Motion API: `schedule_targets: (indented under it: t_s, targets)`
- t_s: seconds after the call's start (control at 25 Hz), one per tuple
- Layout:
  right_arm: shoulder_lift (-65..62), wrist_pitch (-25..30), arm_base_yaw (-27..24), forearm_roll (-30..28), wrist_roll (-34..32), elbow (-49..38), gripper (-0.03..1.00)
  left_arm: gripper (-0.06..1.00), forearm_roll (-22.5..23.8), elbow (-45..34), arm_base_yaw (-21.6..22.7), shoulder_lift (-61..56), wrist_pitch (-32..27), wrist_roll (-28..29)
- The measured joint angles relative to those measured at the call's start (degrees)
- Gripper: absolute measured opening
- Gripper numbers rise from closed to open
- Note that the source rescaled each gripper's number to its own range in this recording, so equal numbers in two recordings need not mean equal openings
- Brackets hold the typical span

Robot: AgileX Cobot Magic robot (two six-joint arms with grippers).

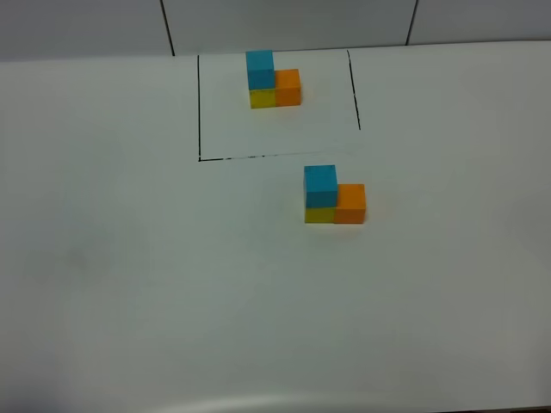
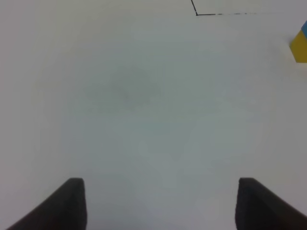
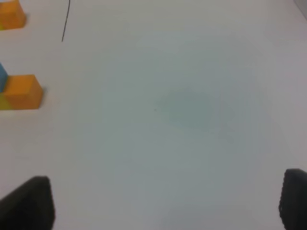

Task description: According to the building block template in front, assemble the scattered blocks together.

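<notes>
The template (image 1: 274, 80) stands inside the black-lined rectangle at the back: blue on yellow, orange alongside. Nearer, right of centre, the three larger cubes stand joined the same way: light blue cube (image 1: 320, 185) on the yellow cube (image 1: 319, 214), orange cube (image 1: 349, 204) touching at its right. The grippers do not show in the exterior view. The left gripper (image 2: 160, 203) is open and empty over bare table; the yellow cube (image 2: 300, 46) shows at that frame's edge. The right gripper (image 3: 165, 199) is open and empty; the orange cube (image 3: 23, 91) and the template's orange cube (image 3: 12, 14) show.
The white table (image 1: 172, 284) carries a black-lined rectangle (image 1: 199, 107) at the back centre. A wall with panel seams rises behind the table. The table's front edge runs along the bottom of the exterior view.
</notes>
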State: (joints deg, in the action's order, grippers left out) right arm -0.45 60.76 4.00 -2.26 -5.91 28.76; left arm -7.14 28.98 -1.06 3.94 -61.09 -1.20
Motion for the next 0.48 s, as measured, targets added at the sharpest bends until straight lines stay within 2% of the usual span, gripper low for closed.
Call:
schedule_targets:
  t_s: [0.12,0.48]
  targets:
    - [0.0,0.0,-1.5,0.1,0.0,0.0,0.87,0.4,0.0,0.0,0.0,0.0,0.0,0.0]
    - [0.0,0.0,-1.9,0.3,-0.1,0.0,0.82,0.4,0.0,0.0,0.0,0.0,0.0,0.0]
